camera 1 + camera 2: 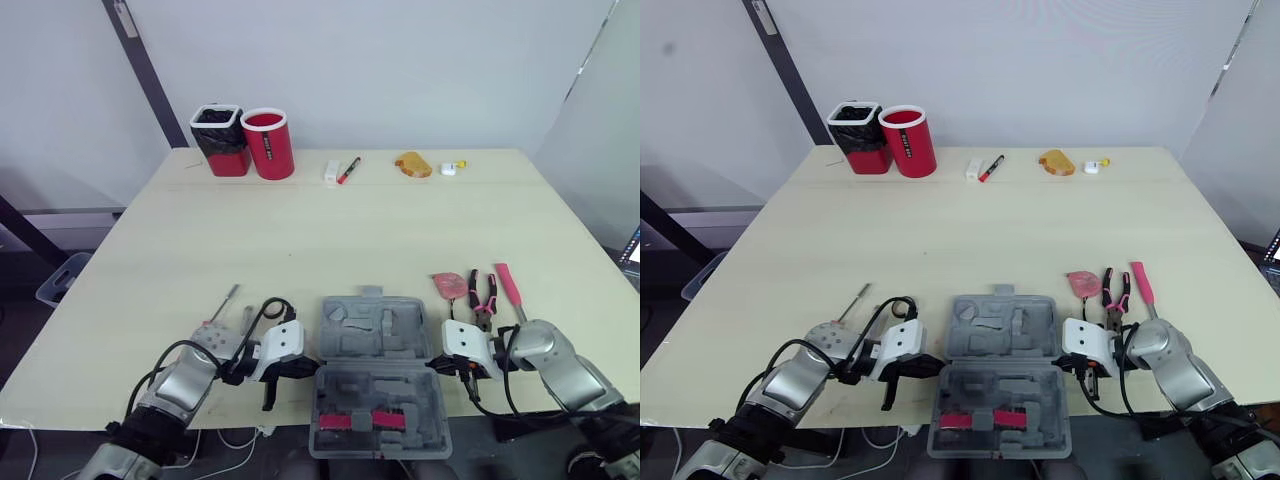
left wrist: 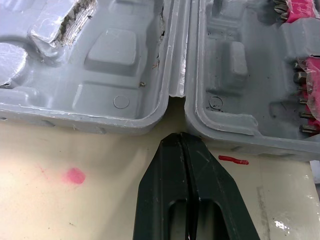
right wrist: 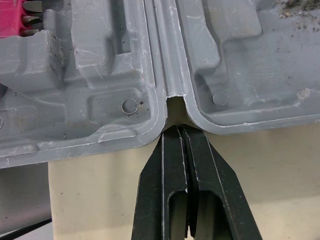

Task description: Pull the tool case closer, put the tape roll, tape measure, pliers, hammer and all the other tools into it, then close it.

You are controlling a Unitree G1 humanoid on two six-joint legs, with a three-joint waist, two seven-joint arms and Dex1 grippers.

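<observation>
Tool case (image 1: 380,385) overhangs table (image 1: 300,230) edge; L pincer (image 2: 181,137), R pincer (image 3: 180,130) closed at hinge.

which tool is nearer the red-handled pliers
Right. The right tool is at the grey plastic case's right side, near the red-handled pliers; the left tool is at its left side.

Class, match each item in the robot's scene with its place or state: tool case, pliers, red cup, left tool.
Items:
1. tool case
2. pliers
3. red cup
4. left tool

Places or states:
A. shut, tip at the hinge notch of the tool case
B. far side of the table, beside the black bin
C. lying open at the near edge of the table
D. on the table, to the right of the tool case

Pairs: 1-C, 2-D, 3-B, 4-A
</observation>
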